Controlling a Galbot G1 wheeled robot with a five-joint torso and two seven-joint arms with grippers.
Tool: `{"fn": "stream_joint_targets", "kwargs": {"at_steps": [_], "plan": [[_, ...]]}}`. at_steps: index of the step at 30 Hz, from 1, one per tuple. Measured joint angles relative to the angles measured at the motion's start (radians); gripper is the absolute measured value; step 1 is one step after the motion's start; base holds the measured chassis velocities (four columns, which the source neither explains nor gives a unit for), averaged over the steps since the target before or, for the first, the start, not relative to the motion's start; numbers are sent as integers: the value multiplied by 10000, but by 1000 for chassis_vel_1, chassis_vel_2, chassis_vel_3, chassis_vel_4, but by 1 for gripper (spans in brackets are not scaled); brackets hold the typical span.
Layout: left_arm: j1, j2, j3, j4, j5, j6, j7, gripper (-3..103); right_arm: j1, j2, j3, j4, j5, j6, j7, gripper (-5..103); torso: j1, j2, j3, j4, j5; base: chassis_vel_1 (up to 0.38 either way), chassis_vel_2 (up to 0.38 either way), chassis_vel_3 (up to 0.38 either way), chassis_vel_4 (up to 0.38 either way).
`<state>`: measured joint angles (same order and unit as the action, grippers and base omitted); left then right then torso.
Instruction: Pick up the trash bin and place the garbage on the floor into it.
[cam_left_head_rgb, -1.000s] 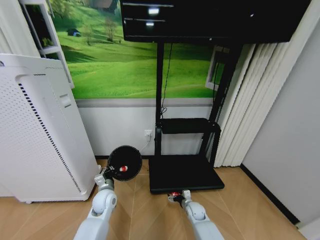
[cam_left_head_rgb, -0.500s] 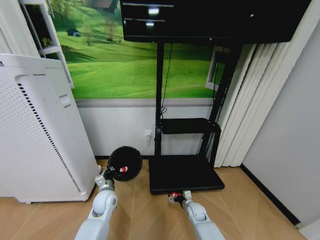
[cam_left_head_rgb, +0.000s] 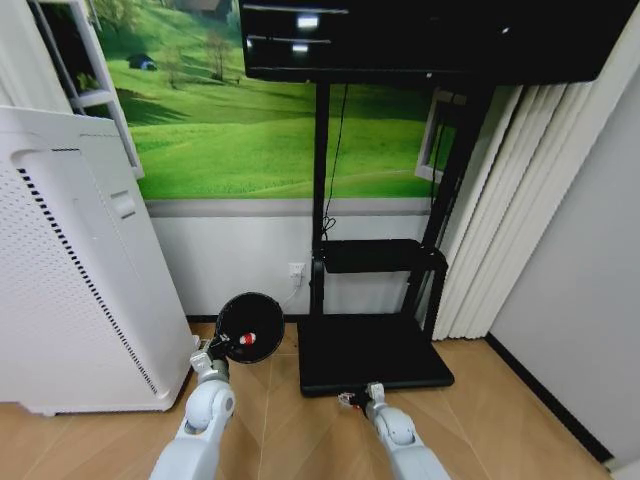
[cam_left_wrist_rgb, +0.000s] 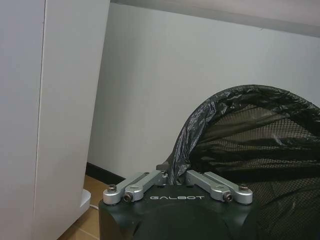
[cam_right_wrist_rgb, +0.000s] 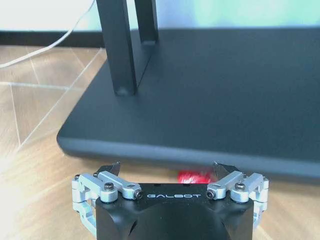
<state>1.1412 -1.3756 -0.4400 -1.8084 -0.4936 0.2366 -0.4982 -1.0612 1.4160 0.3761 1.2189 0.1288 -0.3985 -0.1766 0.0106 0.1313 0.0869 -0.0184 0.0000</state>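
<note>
Black mesh trash bin (cam_left_wrist_rgb: 260, 145), crinkled glossy plastic liner (cam_left_wrist_rgb: 200, 130), wood-grain floor (cam_right_wrist_rgb: 30, 100)

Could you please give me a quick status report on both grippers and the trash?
Left gripper shut on the black mesh trash bin, one red wrapper inside. Right gripper open, low over the red crumpled wrapper. Black TV stand base just beyond it.
</note>
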Motion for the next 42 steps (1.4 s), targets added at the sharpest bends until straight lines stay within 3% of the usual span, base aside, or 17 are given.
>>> {"fn": "stream_joint_targets", "kwargs": {"at_steps": [7,15,21,42], "plan": [[25,60,-9,-54,-36,-2,27,3,579,288,-95,-1510,-95,-21,39,100,0,-1,1,2,1,0,0,0,0],[127,115,-85,-277,-94,-13,58,3,1251,647,118,-2871,-517,521,583,100,0,-1,0,1,0,0,0,0,0],[319,117,-140,-488,-99,-19,134,3,1535,568,265,-3213,-529,662,962,100,0,0,0,1,0,0,0,0,0],[374,153,-262,-671,-156,-41,155,3,2640,524,290,-5211,-965,986,1031,100,-1,-1,1,2,0,0,0,0,0]]}}
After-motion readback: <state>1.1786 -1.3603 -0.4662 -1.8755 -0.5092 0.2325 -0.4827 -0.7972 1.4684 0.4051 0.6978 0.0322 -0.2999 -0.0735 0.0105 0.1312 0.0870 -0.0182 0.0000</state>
